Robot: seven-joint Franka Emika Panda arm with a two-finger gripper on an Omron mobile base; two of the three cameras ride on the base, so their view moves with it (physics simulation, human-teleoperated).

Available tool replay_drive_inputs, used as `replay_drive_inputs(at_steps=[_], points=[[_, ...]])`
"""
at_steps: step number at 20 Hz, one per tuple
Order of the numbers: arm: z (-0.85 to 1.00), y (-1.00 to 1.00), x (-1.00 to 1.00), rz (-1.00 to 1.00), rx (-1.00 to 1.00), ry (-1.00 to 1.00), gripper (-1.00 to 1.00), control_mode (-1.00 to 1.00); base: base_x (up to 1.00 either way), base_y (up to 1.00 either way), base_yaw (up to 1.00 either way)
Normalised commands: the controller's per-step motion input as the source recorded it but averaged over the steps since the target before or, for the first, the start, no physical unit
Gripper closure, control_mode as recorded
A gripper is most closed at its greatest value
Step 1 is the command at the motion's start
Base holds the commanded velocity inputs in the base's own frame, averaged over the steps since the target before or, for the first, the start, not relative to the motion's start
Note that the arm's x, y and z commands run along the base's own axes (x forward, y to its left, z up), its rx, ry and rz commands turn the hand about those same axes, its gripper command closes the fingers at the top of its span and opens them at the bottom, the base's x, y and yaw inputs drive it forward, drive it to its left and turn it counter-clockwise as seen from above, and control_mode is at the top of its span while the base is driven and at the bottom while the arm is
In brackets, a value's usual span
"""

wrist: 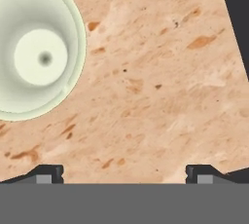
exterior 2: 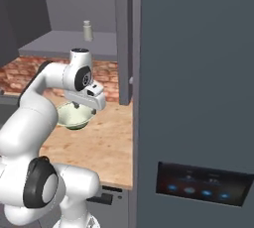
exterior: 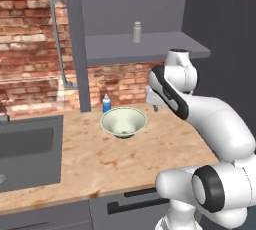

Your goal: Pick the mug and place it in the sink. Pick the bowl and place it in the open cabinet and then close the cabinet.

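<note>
Left base view: brick-backed wooden counter (exterior: 125, 159) with one dark sink (exterior: 30, 149) at left, one cream bowl (exterior: 123, 122) upright mid-counter, one blue bottle (exterior: 106, 103) just behind it, and one grey canister (exterior: 136, 32) on the open cabinet (exterior: 145, 46) shelf. Right base view: the arm partly hides the bowl (exterior 2: 74, 118); a tall blue-grey appliance blocks the right. Hand view: gripper (wrist: 124, 173) spread wide, holding nothing, above bare counter beside the bowl (wrist: 39, 47). No legible writing.

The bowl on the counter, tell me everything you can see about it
The bowl is wide, shallow and round, cream-white with a pale greenish tint, smooth like glazed ceramic, with a flat circular bottom and a small dark spot at its centre. It is empty and sits upright on the speckled wooden counter, just in front of a small blue bottle. The open claw hovers above the counter beside it, not touching it.
</note>
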Motion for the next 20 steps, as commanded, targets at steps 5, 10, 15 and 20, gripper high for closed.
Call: replay_drive_inputs(at_steps=[5, 10, 15, 20], points=[[0.0, 0.0, 0.0, 0.0, 0.0, 0.0, -1.0, 1.0, 0.67, -0.96, 0.0], [0.0, 0.0, 0.0, 0.0, 0.0, 0.0, -1.0, 1.0, 0.53, -0.05, -0.01], [0.0, 0.0, 0.0, 0.0, 0.0, 0.0, -1.0, 1.0, 0.44, 0.18, 0.0], [0.0, 0.0, 0.0, 0.0, 0.0, 0.0, -1.0, 1.0, 0.4, 0.0, -0.05]])
